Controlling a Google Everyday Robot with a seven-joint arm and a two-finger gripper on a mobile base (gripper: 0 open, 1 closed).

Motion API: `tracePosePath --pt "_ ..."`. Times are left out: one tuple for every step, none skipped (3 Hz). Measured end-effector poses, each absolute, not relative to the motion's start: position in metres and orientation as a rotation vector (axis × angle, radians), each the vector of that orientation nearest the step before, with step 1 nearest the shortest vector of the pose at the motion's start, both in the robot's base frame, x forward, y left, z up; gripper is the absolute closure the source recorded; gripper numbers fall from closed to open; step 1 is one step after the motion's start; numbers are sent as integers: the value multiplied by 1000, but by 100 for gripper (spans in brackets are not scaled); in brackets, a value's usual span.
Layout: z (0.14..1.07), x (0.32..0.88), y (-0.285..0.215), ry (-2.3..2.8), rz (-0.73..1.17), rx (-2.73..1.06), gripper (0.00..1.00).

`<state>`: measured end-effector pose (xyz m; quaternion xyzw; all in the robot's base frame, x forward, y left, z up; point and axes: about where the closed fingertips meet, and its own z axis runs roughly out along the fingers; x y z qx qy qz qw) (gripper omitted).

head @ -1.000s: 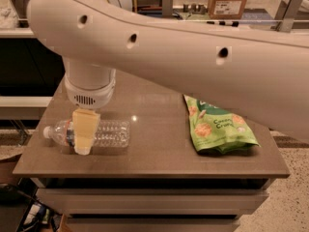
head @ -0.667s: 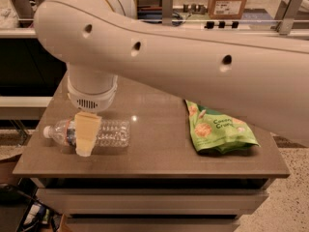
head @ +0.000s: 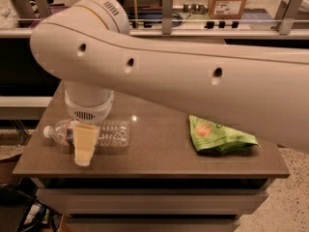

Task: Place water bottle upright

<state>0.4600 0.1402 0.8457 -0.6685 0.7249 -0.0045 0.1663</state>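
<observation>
The water bottle (head: 108, 132), clear and ribbed, lies on its side on the left part of the brown table (head: 159, 161), with its white cap (head: 47, 131) pointing left. My gripper (head: 85, 146) hangs down at a slight tilt from the big cream arm (head: 193, 83) and straddles the bottle near its neck end. Its cream tip stands in front of the bottle and hides the label. The bottle rests on the table top.
A green snack bag (head: 219, 137) lies flat on the right part of the table, its far end under the arm. The table's front edge (head: 149, 173) is close below the bottle. Shelves and a cardboard box (head: 231, 1) stand behind.
The arm and gripper have come down lower over the bottle, and the arm now covers more of the green bag. The bottle and the bag have not moved.
</observation>
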Motion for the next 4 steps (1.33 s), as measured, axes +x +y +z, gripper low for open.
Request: tracePosePath --pt "848 459 140 2061 -18 -1900 18" --pt "850 459 139 2058 -22 -1898 41" --pt "852 458 139 2055 -25 -1896 65" --pt "854 457 139 2051 -29 -1894 87"
